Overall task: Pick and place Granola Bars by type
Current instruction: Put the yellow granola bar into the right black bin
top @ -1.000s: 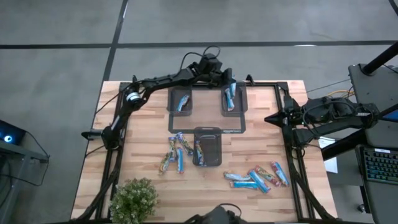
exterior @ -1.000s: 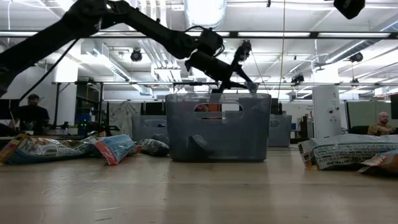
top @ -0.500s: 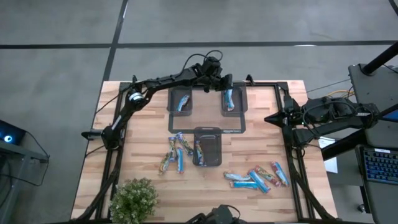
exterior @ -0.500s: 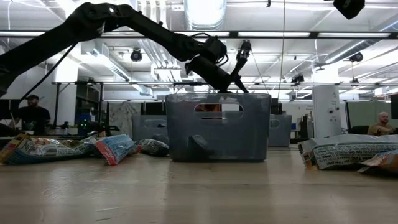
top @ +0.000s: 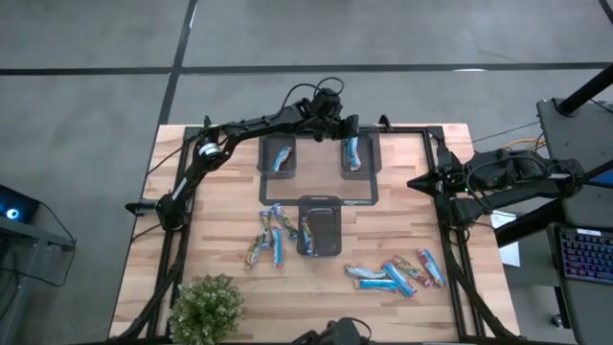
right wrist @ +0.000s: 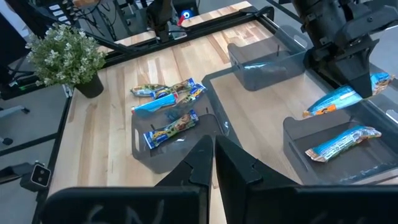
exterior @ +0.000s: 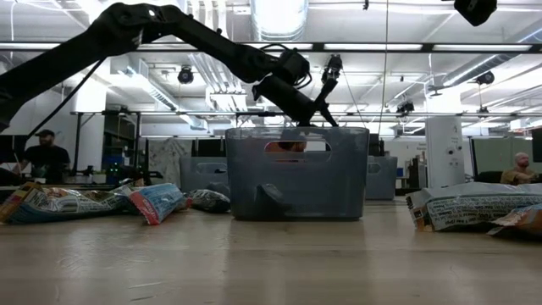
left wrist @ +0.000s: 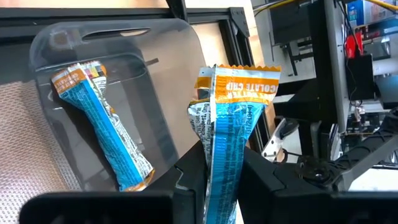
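Your left tool is clamped on a blue-and-orange granola bar, holding it over the dark grey tray near the desk's far edge — one bar already lies inside. A second far tray holds another bar, and a third tray sits mid-desk. Loose bars lie in two clusters — one beside the middle tray, one toward the near right corner. Your right tool waits fully closed and empty at the right edge.
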Controlling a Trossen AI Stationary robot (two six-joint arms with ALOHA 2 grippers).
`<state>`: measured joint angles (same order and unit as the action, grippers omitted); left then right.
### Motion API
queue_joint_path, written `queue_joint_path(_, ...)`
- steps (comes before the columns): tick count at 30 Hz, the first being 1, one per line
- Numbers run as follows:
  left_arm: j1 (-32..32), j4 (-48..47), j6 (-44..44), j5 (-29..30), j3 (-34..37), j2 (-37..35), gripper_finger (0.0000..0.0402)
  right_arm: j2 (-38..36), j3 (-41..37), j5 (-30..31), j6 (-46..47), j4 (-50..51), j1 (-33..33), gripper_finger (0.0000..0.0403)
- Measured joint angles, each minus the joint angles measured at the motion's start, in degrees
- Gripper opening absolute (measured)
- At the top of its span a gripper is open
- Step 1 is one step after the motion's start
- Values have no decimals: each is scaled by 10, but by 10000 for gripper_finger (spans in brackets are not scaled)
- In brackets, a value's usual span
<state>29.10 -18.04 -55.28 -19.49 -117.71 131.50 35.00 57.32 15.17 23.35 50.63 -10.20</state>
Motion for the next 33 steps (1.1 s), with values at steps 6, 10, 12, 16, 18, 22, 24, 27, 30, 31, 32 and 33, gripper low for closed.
queue_joint_path(6,-1,4,2,-1,12,0,57,0,0,0,0,0,0,12)
queue_joint_path(10,-2,11,-5,0,27,0,85,0,0,-1,0,0,0,12)
queue_joint_path(12,-5,11,-11,0,31,0,105,0,0,-1,0,0,0,12)
queue_joint_path(16,-9,21,-16,0,37,0,138,0,0,-1,0,0,0,12)
queue_joint_path(18,-10,25,-16,1,37,0,147,0,0,-1,0,0,0,12)
queue_joint_path(22,-10,26,-16,5,37,0,149,-1,0,-1,0,0,0,12)
queue_joint_path(24,-9,27,-16,6,37,0,149,-1,0,-1,0,0,0,12)
queue_joint_path(27,-10,27,-17,6,37,0,149,-1,0,-1,0,0,0,12)
queue_joint_path(30,-10,26,-17,7,37,0,149,-1,0,-1,0,0,0,12)
queue_joint_path(31,-10,26,-17,7,37,0,149,-1,0,-1,0,0,0,12)
queue_joint_path(32,-10,26,-16,7,37,0,149,-1,0,-1,0,0,0,12)
queue_joint_path(33,-10,26,-15,7,37,0,149,-1,0,-1,0,0,0,12)
